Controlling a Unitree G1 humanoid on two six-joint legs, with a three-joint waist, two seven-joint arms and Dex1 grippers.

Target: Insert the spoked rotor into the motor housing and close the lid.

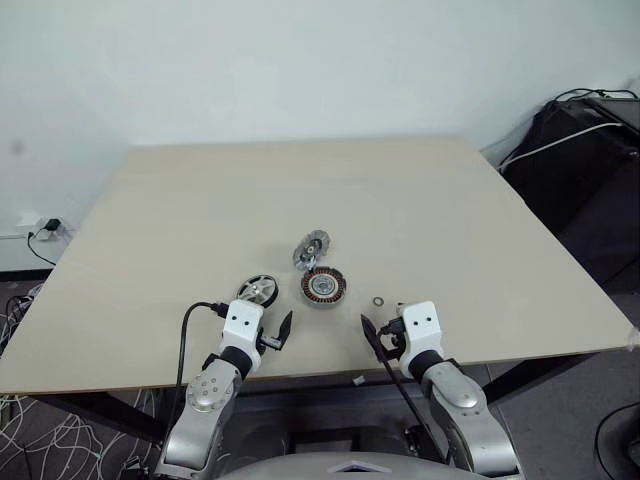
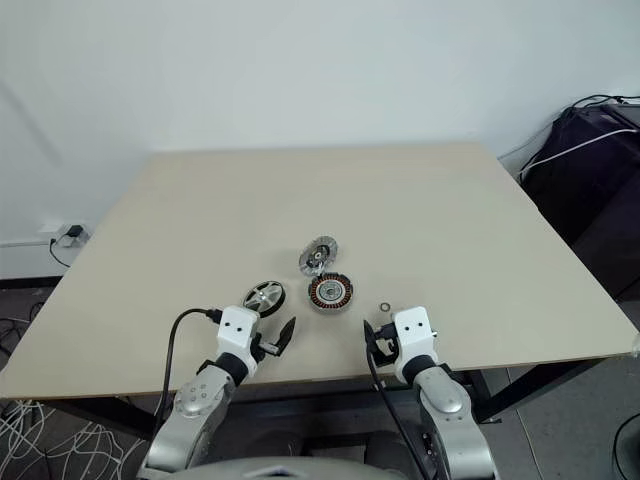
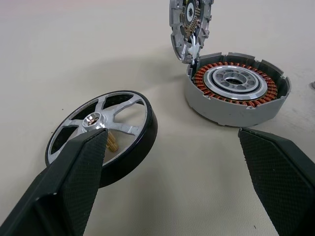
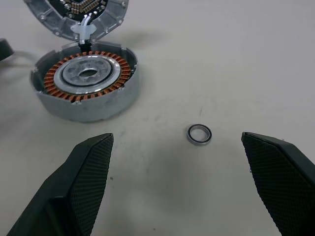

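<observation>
Both grippers hover at the counter's (image 1: 150,230) near edge, left gripper (image 1: 278,332) and right gripper (image 1: 374,335) with jaws wide, holding nothing. Just beyond lie the spoked rotor (image 1: 257,291), the motor housing (image 1: 324,286) showing copper windings, and a small ring (image 1: 378,301). The lid (image 1: 311,249) stands tilted against the housing's far side

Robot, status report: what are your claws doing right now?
Both claws open, empty: left claw, right claw. Spoked rotor on table beside motor housing. Lid propped open. Small ring lies loose nearby.
</observation>
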